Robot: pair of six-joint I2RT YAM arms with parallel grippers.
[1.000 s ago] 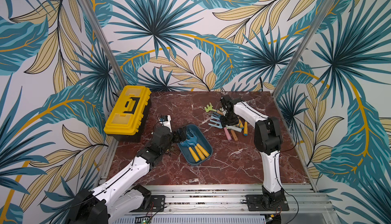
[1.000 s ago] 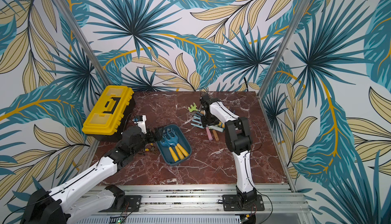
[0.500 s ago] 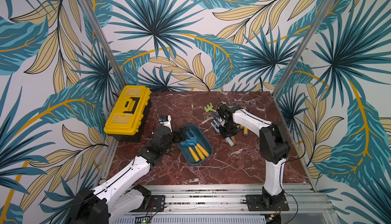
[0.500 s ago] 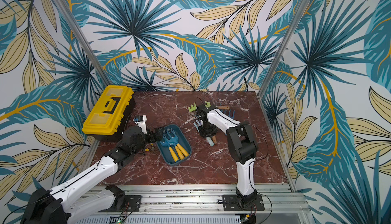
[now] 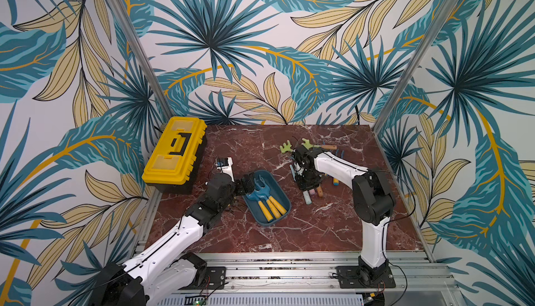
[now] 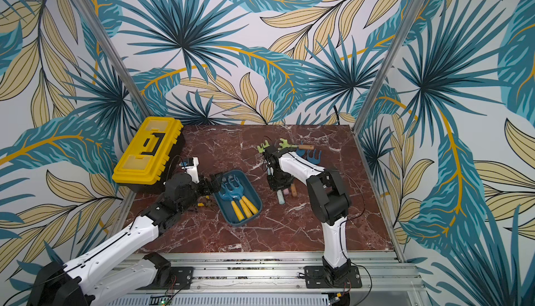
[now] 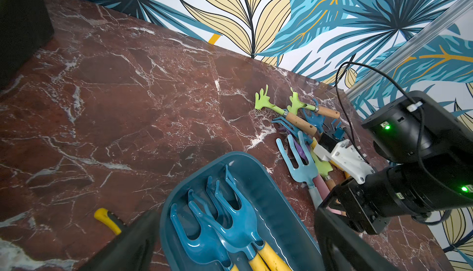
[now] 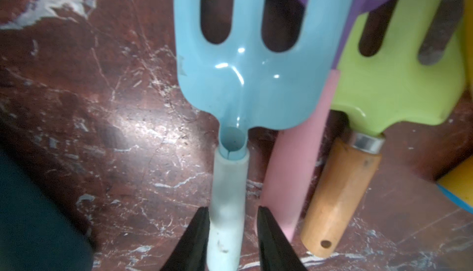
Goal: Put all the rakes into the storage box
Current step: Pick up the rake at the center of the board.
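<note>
Right wrist view: the rake (image 8: pixel 243 77), pale blue with a paler handle, lay flat on the marble table (image 8: pixel 102 128), its prongs pointing away from the right gripper (image 8: pixel 231 213).
Rake's place: in a top view its handle end (image 5: pixel 307 199) showed under the right arm, in the tool pile on the right arm's side of the storage box (image 5: pixel 279 187), outside the box and apart from it.
Right gripper: drawn in close on either side of the rake's handle. One finger (image 8: pixel 197 231) lay against it and a thin gap showed at the other, so a true pinch could not be told.
Neighbours: a pink handle (image 8: pixel 297 167) lay just beside the rake's handle. Next came a lime-green tool (image 8: pixel 399 77) with a wooden handle.
Storage box: dark teal, shallow, holding dark blue rakes (image 5: pixel 262 199) with yellow handles.
Left gripper (image 7: pixel 234 209): spread wide, at the end of the box. Contact with the rim could not be told.
Far side: two green rakes (image 7: pixel 263 100) with wooden handles.
Left edge: a yellow toolbox (image 5: pixel 173 151), lid down.
</note>
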